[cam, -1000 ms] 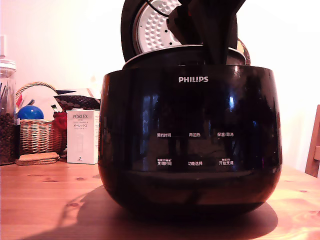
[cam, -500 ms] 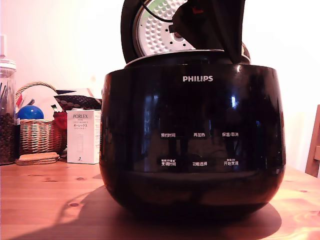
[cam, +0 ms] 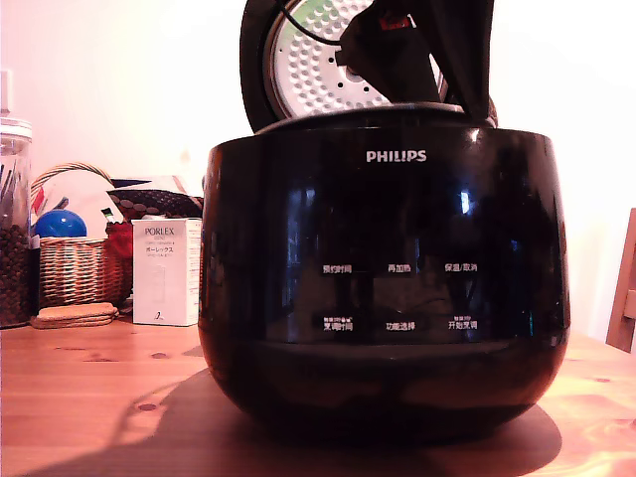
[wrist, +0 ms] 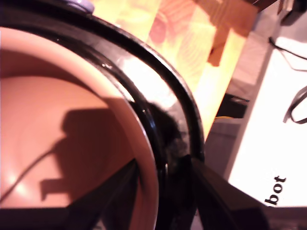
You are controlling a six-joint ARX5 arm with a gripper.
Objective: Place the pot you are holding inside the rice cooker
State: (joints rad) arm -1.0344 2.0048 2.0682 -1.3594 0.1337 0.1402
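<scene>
Your exterior view is sitting low at desk (cam: 89,397) level, facing the rice cooker (cam: 383,288) closely; your wrist view is peering down into its rim (wrist: 158,81).

The pot (wrist: 72,143) has sunk almost fully into the rice cooker (cam: 383,288), rim still visible.

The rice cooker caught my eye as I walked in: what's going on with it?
A robot arm's gripper is lowering a round pot with a coppery inside into the glossy black Philips rice cooker on the wooden table. The fingers straddle the pot's rim, which sits almost level with the cooker's top. The lid stands open.
</scene>
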